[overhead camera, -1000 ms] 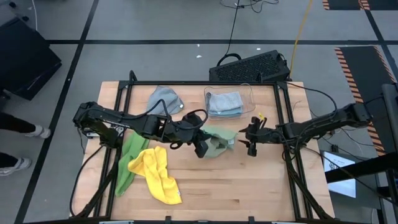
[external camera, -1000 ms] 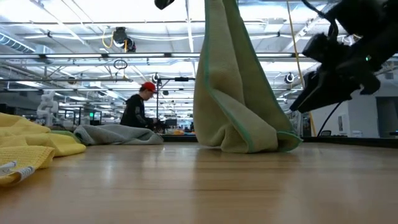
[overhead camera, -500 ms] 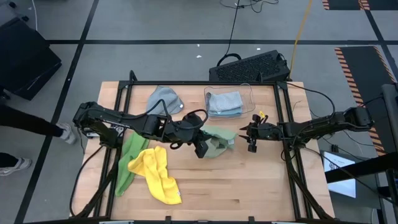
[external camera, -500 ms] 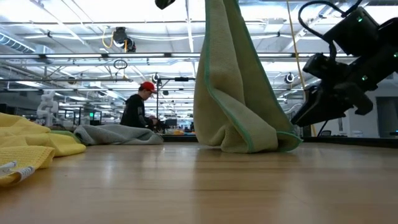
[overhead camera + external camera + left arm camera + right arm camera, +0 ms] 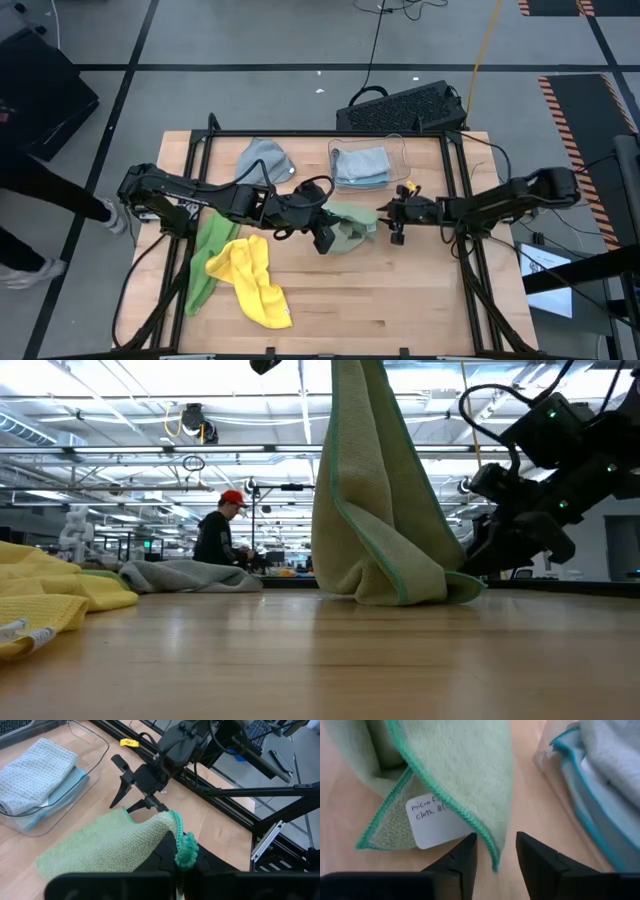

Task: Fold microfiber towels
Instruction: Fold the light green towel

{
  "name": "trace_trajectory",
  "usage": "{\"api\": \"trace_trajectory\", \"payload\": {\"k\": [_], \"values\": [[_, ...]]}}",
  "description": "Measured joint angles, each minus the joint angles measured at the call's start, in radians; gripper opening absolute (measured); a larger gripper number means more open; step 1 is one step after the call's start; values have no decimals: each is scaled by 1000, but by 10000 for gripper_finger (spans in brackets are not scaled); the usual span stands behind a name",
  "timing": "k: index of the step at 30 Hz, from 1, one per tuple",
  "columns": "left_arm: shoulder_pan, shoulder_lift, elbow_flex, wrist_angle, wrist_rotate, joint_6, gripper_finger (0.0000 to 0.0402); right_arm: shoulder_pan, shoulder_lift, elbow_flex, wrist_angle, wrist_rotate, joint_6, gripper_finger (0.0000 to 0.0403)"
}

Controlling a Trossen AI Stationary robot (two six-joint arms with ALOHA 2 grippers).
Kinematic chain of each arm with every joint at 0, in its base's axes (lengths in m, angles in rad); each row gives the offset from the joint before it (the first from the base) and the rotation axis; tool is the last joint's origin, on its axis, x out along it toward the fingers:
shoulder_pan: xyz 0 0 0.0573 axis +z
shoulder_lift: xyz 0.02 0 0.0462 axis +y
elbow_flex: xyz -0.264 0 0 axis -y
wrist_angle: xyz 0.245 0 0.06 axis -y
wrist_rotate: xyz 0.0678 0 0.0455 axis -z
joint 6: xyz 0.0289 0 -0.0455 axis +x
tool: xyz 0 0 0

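Note:
My left gripper (image 5: 325, 238) is shut on a sage green towel (image 5: 352, 224) held up over the table's middle. The towel (image 5: 375, 510) hangs in a long drape, and its lower end (image 5: 400, 585) rests on the table. My right gripper (image 5: 495, 852) is open, low beside that lower end on its right. One finger stands on each side of a hanging hemmed corner (image 5: 492, 855), and no touch shows. A white label (image 5: 432, 820) sits on the towel near there. My left gripper pinches a bunched corner (image 5: 186, 851) of the sage green towel between its two fingers. The dark-green hem sticks out past the fingertips. The fingers slant downward. The towel hangs slack below the hold, with its lower end on the table.
A yellow towel (image 5: 255, 280) and a bright green towel (image 5: 208, 255) lie at the front left, and a grey towel (image 5: 265, 160) at the far left. A clear bin (image 5: 398, 150) at the far middle holds folded light blue cloths (image 5: 360, 165). A person's legs show at the left edge.
My right gripper has moved toward the table's left and down, up to the lower end of the hanging sage towel. The towel and my left gripper have kept still.

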Motion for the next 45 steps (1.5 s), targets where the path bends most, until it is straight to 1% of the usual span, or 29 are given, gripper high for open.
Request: {"api": "trace_trajectory", "payload": {"k": [2, 6, 7, 12, 16, 19, 22, 24, 26, 29, 33, 36, 38, 40, 42, 45], "values": [[0, 0, 0, 0, 0, -3, 5, 0, 24, 0, 3, 0, 22, 103], [0, 0, 0, 0, 10, -10, 14, 13, 12, 20, -23, 2, 60, 23], [0, 0, 0, 0, 24, -5, 13, 17, 2, 34, -45, 1, 70, 12], [0, 0, 0, -35, 57, 11, 5, 45, -88, 128, -241, 0, 170, 6], [0, 0, 0, -83, 79, 41, 14, 80, -180, 214, -459, -1, 246, 4], [0, -4, 0, -98, 117, 77, 9, 108, -256, 295, -632, -4, 328, 2], [0, -21, 0, -98, 155, 99, 5, 132, -320, 398, -803, -48, 420, 2], [-1, -39, 0, -97, 156, 119, 10, 147, -350, 477, -898, -78, 499, 2], [-4, -62, 0, -98, 158, 170, 14, 166, -367, 547, -961, -99, 579, 1], [-12, -90, 1, -99, 167, 241, 12, 204, -373, 651, -1023, -105, 668, 1], [-28, -137, 1, -106, 172, 233, 4, 258, -353, 801, -1135, -106, 722, 1], [-46, -163, 1, -98, 157, 223, 12, 307, -324, 914, -1246, -113, 762, 1], [-65, -181, 1, -105, 159, 238, 18, 336, -304, 985, -1303, -147, 795, 1], [-82, -190, 1, -101, 173, 246, 15, 366, -282, 1044, -1332, -182, 832, 1], [-106, -191, 1, -103, 182, 246, 6, 401, -259, 1085, -1342, -222, 874, 0], [-154, -187, 1, -73, 215, 244, 6, 462, -221, 1133, -1329, -290, 960, 0]]}}
